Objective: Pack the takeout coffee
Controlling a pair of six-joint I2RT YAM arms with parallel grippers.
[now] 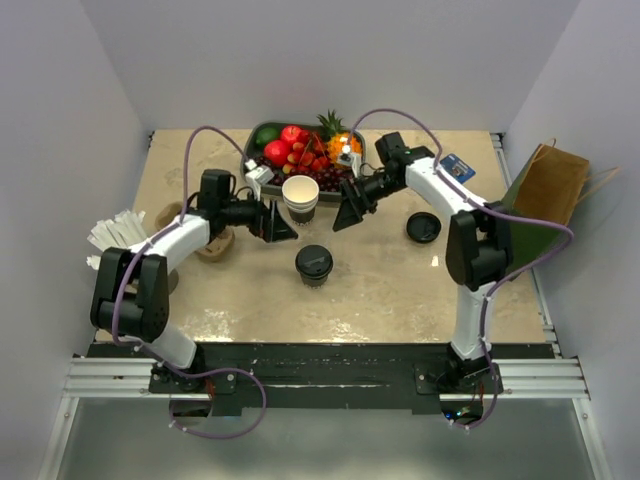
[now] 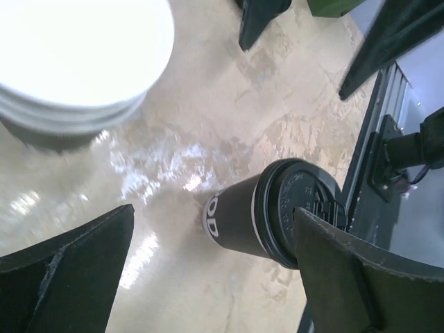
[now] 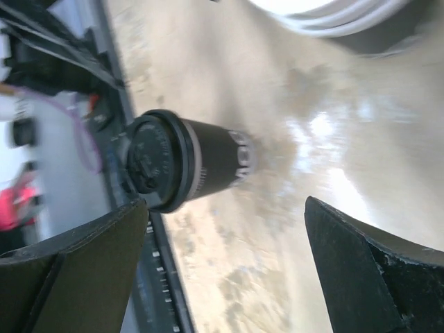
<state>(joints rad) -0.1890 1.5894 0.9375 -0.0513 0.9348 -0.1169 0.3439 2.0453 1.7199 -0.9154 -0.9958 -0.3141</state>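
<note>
The takeout coffee (image 1: 314,264), a dark paper cup with a round black lid, stands upright at the table's middle. It also shows in the left wrist view (image 2: 243,218) and the right wrist view (image 3: 208,166). My left gripper (image 1: 276,222) is open and empty, left of the stack of lidless white cups (image 1: 300,196) and behind the coffee. In its own view (image 2: 214,209) the coffee lies ahead of its fingers, not between them. My right gripper (image 1: 349,211) is open and empty, right of the stack; in its own view (image 3: 227,201) it is apart from the coffee.
A loose black lid (image 1: 423,227) lies right of centre. A brown paper bag (image 1: 549,184) stands at the right edge. A fruit basket (image 1: 300,150) sits at the back. White packets (image 1: 112,234) and brown cardboard pieces (image 1: 213,247) lie at the left.
</note>
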